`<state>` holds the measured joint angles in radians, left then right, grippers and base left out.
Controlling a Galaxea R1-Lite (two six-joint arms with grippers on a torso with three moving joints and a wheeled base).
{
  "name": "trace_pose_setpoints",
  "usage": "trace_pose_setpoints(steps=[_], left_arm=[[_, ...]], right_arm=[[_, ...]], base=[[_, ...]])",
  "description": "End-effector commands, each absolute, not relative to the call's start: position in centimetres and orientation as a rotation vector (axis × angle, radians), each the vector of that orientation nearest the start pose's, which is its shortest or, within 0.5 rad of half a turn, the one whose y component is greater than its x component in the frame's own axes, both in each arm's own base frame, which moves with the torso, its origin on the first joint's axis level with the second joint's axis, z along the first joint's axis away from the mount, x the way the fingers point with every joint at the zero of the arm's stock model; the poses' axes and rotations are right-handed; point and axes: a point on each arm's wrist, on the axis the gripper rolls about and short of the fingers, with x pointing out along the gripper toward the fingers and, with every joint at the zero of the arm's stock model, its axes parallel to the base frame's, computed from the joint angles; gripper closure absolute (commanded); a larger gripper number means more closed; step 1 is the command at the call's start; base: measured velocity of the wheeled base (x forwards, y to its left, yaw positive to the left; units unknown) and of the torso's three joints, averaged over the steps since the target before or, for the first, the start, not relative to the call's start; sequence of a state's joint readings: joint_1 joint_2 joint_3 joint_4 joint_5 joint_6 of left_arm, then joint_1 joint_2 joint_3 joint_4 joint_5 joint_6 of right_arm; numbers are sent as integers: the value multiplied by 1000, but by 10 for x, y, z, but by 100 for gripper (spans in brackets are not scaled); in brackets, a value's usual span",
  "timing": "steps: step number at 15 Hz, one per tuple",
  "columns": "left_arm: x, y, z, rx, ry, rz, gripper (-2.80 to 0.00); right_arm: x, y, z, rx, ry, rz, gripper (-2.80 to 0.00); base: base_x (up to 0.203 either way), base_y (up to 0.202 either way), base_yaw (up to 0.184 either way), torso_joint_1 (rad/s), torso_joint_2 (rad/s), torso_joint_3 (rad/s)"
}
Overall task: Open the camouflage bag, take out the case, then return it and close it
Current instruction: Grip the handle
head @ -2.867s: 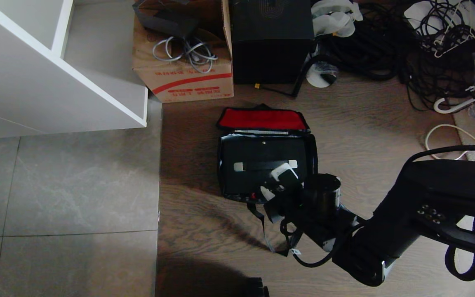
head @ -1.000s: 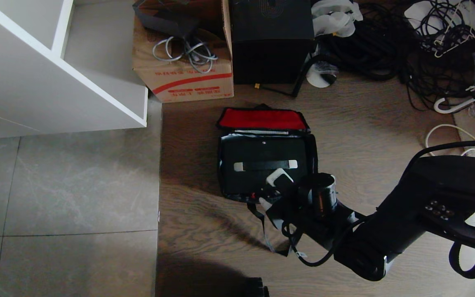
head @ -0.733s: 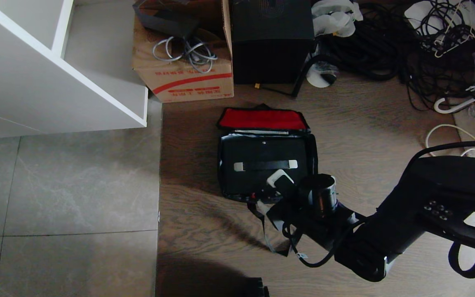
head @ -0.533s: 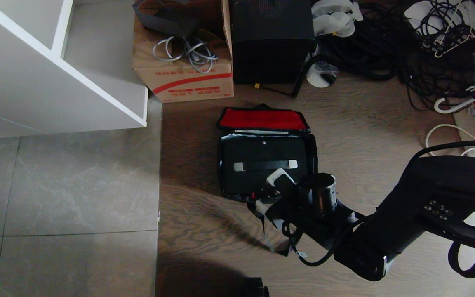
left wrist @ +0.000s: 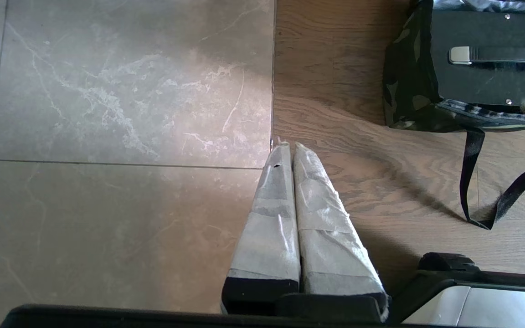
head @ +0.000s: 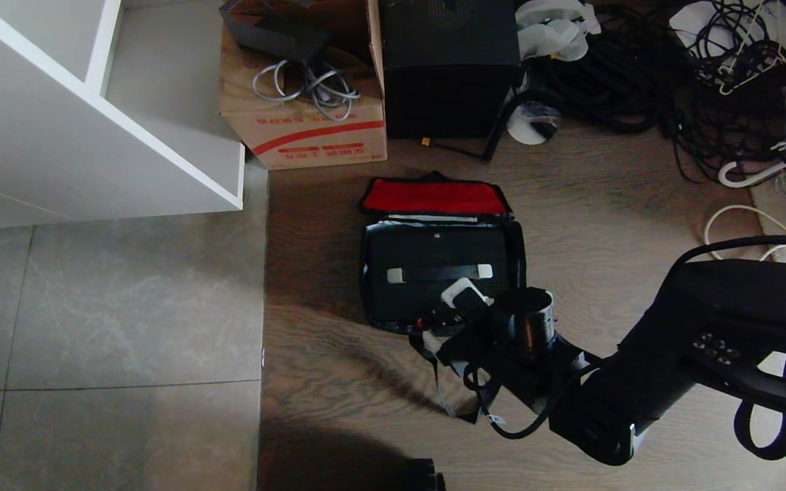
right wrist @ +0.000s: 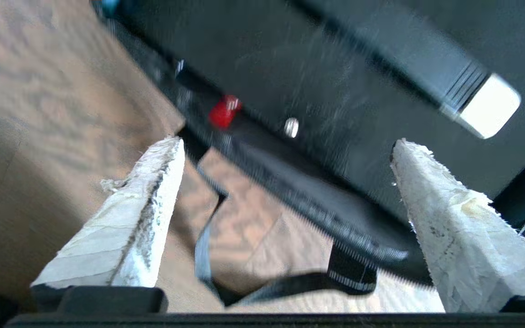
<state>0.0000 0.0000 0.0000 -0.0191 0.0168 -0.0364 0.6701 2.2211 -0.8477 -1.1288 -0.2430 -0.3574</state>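
Head view first: the camouflage bag (head: 442,273) lies open on the wood floor (head: 604,204) at centre, its red-lined flap (head: 434,196) folded back toward twelve o'clock. The flat black case (head: 427,262) sits inside, its strap handle (head: 439,273) with pale metal ends running across the top face. The right claw (head: 449,317) hovers at the bag's five o'clock corner, fingers spread and holding nothing. A cardboard box (head: 304,129) and a taller black box (head: 449,65) stand at twelve o'clock, tangled cables (head: 638,82) at two

Left wrist view: the left claw (left wrist: 287,146) is parked over the seam between grey tile and wood, taped fingers pressed together. The bag's camouflage side wall (left wrist: 408,86) looks like soft, floppy fabric, and its black webbing strap (left wrist: 472,177) trails limp on the floor

Right wrist view: two fraying taped fingers (right wrist: 153,191) stand wide apart just off the case's near edge. A small red tab (right wrist: 222,111) and a rivet (right wrist: 291,127) show there. The case looks rigid and smooth, likely slick on its flat faces; the handle seems the surest hold. The flap is limp cloth, probably best pinched at its zip edge to close
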Motion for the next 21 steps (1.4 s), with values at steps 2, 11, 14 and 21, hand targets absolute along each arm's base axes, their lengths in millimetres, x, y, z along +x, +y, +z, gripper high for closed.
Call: trace_pose_setpoints(steps=[2,11,14,21], left_arm=[[-22,0,75,-37,-11,18,0],[-22,0,75,-37,-11,18,0],[-22,0,75,-37,-11,17,0],[-22,0,75,-37,-11,18,0]], right_arm=[[306,251,72,-396,-25,461,-280],[325,256,74,-689,124,201,-280],[324,268,94,-403,232,205,-280],[272,288,140,73,481,447,-280]], base=[[0,0,0,0,0,0],[0,0,0,0,0,0],[0,0,0,0,0,0],[0,0,0,0,0,0]])
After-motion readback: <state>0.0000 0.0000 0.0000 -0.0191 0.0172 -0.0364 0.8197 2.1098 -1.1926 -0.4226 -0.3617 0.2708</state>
